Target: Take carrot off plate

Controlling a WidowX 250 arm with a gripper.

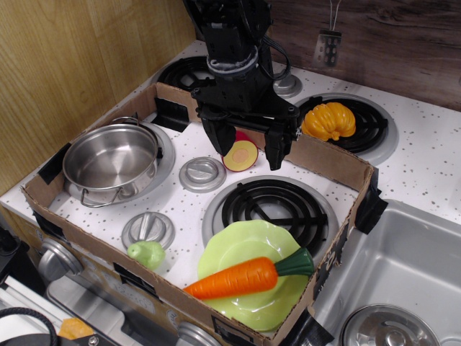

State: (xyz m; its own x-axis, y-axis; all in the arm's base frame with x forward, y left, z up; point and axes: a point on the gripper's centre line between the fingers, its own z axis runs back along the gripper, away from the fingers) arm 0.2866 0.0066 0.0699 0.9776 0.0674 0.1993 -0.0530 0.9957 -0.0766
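The orange carrot [238, 279] with its dark green top lies across the lime-green plate [238, 245], tip pointing left and reaching past the plate's left rim. The plate sits at the front of the toy stove, partly over the front right burner [272, 207]. My gripper [245, 153] hangs over the middle of the stove, well behind the plate. Its two black fingers [213, 140] are spread apart with nothing between them. A red and yellow halved fruit [240, 155] lies on the stove behind the gap between the fingers.
A low cardboard wall [338, 167] fences the stove top. A steel pot [110, 160] stands on the left burner. A small pale green pear [147, 253] lies front left. A yellow-orange pumpkin [328, 121] sits on the back right burner. A sink [403, 281] is at right.
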